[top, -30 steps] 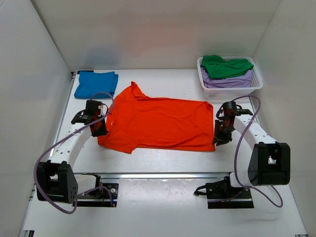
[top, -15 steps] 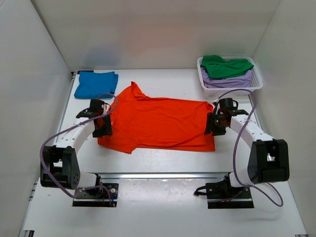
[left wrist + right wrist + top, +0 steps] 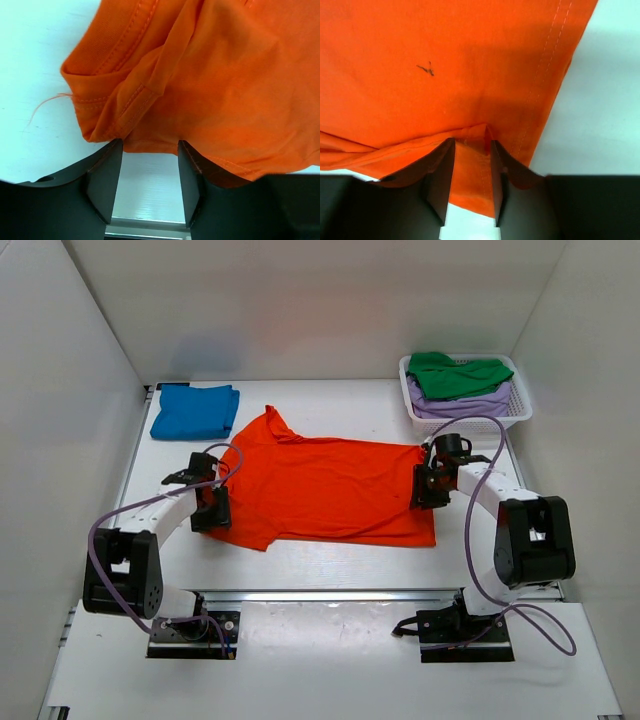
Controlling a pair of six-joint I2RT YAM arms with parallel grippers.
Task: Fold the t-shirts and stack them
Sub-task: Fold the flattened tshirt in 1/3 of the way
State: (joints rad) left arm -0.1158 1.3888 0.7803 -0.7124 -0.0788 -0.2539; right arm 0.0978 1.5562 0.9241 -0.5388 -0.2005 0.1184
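Now the orange t-shirt (image 3: 320,490) lies spread flat between my two pincers. I judge it thin, limp and light, apt to sag and slip, so the stitched hems are best to take. My right pincer (image 3: 471,142) is nearly closed, with the hem bunched between its fingers. My left pincer (image 3: 149,146) is half open with the sleeve hem at its tips, holding nothing. Only the wrist views show these grips; the overhead view shows the layout.

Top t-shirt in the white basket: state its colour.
Green t-shirt, lying over a lavender one; clearest in the top external view.
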